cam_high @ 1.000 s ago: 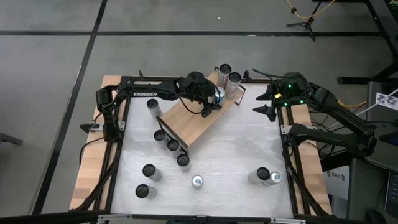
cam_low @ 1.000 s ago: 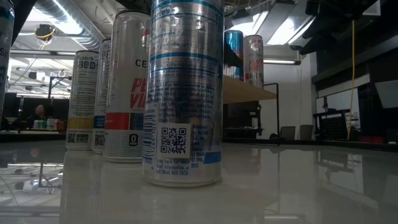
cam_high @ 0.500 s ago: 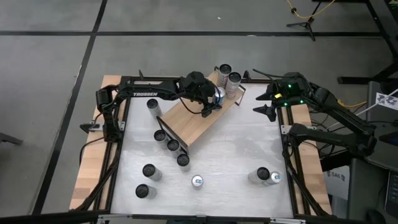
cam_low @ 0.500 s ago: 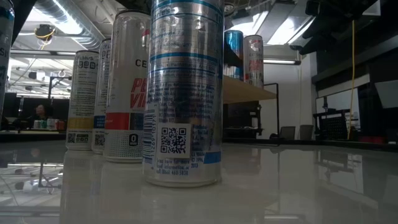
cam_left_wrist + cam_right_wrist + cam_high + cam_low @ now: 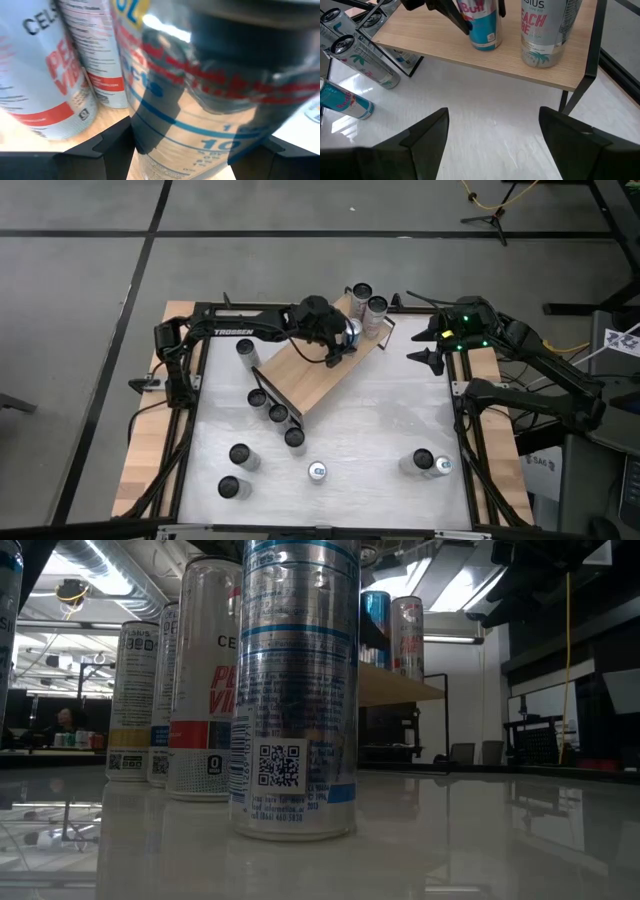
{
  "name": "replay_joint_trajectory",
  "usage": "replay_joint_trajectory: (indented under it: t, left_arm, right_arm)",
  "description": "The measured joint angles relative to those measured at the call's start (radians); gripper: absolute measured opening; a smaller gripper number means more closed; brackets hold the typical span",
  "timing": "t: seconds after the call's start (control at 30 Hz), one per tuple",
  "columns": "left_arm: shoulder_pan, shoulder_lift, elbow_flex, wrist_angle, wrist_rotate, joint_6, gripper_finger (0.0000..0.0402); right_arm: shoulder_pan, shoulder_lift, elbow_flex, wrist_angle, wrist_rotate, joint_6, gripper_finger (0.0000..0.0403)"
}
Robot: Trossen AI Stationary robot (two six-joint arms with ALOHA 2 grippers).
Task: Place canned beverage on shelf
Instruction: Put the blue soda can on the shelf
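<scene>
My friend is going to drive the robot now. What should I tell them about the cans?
Left gripper: closed around a blue-and-silver can that stands on the shelf, not yet let go.
Right gripper: open and empty, waiting above the table's far right edge.
Done: two silver cans already stand at the far end of the shelf, beside the held one.
Left: open the left gripper and lift it away. Then fetch more; about ten cans are on the white table, four of them in a row beside the shelf.
</scene>
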Motion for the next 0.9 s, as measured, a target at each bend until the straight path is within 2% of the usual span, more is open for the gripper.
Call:
replay_joint_trajectory:
  t: [0.9]
  left_arm:
    - [0.001,0.0,0.0,-0.001,-0.106,-0.005,0.0261]
  right_arm:
    - [0.0,0.0,0.0,0.0,0.0,0.0,0.0305]
